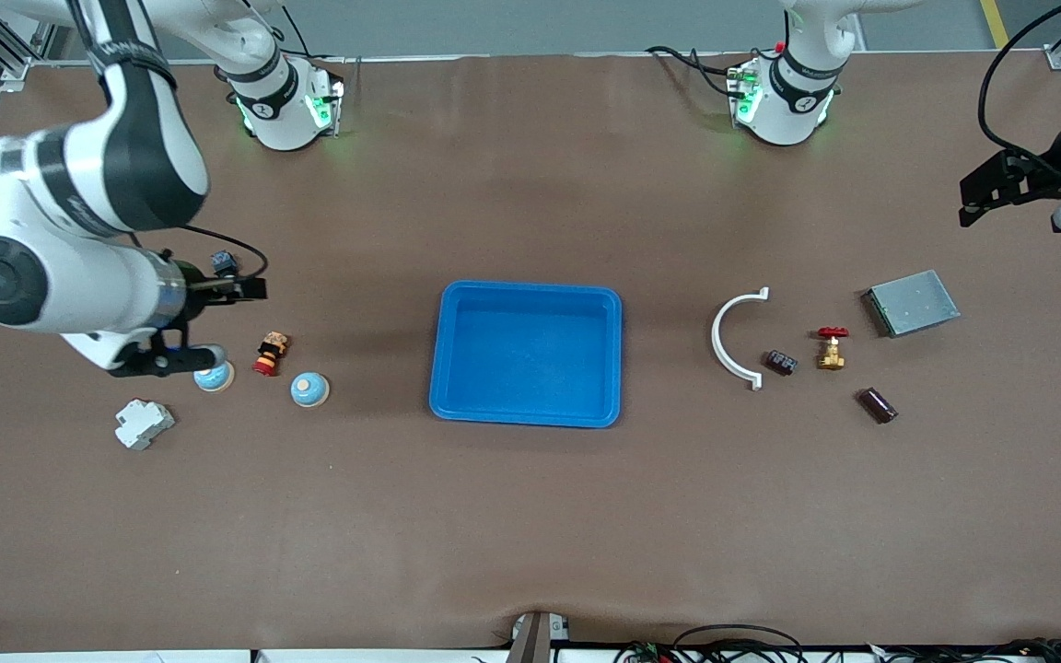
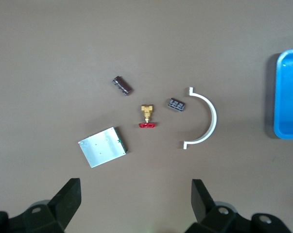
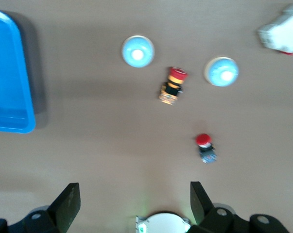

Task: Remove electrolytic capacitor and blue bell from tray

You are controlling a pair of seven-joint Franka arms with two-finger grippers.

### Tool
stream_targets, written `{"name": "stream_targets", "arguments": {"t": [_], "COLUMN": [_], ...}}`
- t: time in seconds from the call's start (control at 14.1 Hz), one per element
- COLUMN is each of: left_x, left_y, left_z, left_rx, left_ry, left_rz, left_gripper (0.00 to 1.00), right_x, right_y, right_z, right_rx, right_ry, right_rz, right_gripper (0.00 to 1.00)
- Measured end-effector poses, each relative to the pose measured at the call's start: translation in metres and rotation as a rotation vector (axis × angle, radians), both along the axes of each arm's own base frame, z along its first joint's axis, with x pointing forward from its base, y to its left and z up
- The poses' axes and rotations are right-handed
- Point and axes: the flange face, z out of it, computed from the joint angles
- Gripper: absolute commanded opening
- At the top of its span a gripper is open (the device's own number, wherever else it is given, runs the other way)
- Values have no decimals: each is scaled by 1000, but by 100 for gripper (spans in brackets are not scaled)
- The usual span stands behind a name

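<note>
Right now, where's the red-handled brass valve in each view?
Front view: brass valve on the table toward the left arm's end, between the white curved clip and the grey metal box.
Left wrist view: valve mid-picture.
Right wrist view: not in it.
Shared landmark: the blue tray, edge at and.

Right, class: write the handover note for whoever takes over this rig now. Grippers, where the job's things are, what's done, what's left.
Left gripper: open, holding nothing, up over the left arm's end of the table.
Right gripper: open, holding nothing, over the right arm's end.
Tray: mid-table, nothing in it.
Capacitor: on the table toward the left arm's end, beside the valve.
Two blue bells: on the table toward the right arm's end, on either side of a small toy figure.
Done: the capacitor and the bells lie outside the tray.
Left: nothing to remove; only parking the arms, I'd judge.
</note>
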Motion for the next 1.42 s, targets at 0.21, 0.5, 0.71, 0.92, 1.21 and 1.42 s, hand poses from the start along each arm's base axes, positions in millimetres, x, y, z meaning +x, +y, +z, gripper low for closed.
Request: {"name": "stream_targets", "arguments": {"t": [0.21, 0.5, 0.71, 0.92, 1.21, 1.42], "left_x": [-2, -2, -2, -2, -2, -2], "left_y": [-21, -18, -18, -18, -18, -18], "left_z": [0, 0, 0, 0, 0, 4], "left_rx": [3, 3, 3, 3, 3, 2], "left_ry": [3, 3, 3, 4, 3, -4], "left_rz": [-35, -29, -30, -30, -31, -31], "left_gripper": [100, 100, 100, 100, 100, 100], "right_x": [-9, -21, -24, -23, -23, -21], "right_y": [-25, -87, -101, -98, -91, -86], "right_z": [52, 106, 119, 127, 133, 145], "right_rx": [-18, 3, 2, 4, 16, 20], "right_ry": [-60, -139, -144, -164, -182, -215], "right_rz": [-32, -40, -52, -47, -36, -25], "right_gripper": [100, 100, 100, 100, 100, 100]}}
